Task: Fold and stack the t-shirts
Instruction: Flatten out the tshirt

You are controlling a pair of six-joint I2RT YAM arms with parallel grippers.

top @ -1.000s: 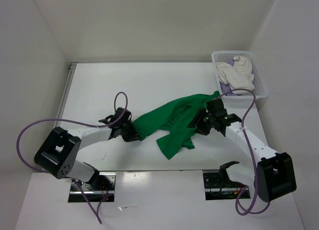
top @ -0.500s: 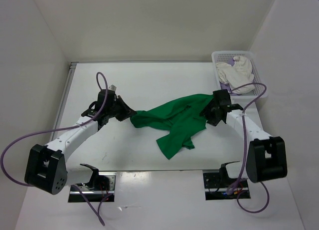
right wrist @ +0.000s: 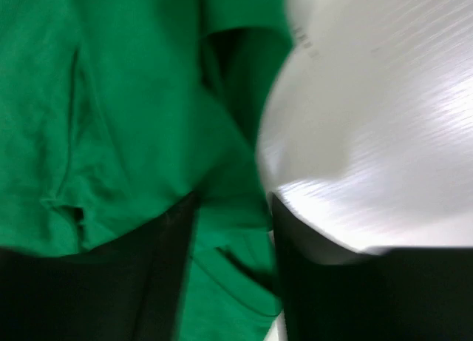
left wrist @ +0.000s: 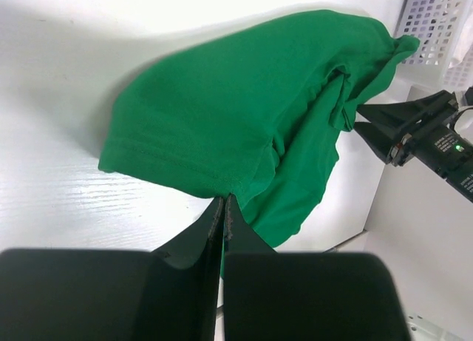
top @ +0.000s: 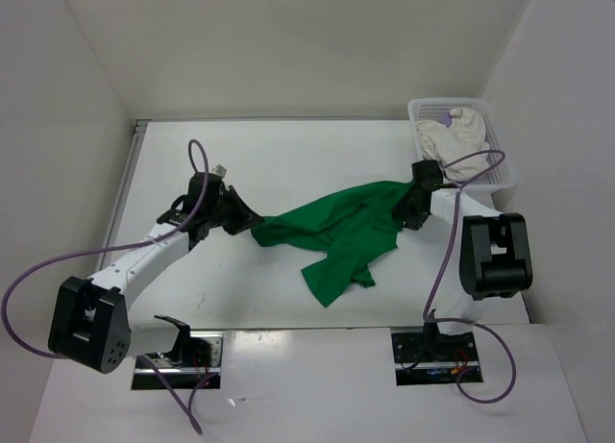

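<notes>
Now, bright green cloth t-shirt (top: 332,233): crumpled near the middle of the white table top (top: 288,155). It is drawn out from its 9 o'clock corner to its 2 o'clock edge, and a loose flap trails toward 6 o'clock.
Left gripper (top: 252,224): at the green t-shirt's 9 o'clock corner. Its black fingers (left wrist: 214,223) are pressed together, pinching the stitched hem, and that corner looks raised off the surface.
Right gripper (top: 402,217): at the green t-shirt's 3 o'clock edge, with jaws partly open. In the blurred wrist view, green cloth lies between its dark fingers (right wrist: 332,296) without being squeezed.
White perforated plastic basket (top: 507,174): at the table's 2 o'clock corner, just past the right gripper.
White cream cloth t-shirt (top: 452,140): bunched inside the basket, well apart from the green one.
</notes>
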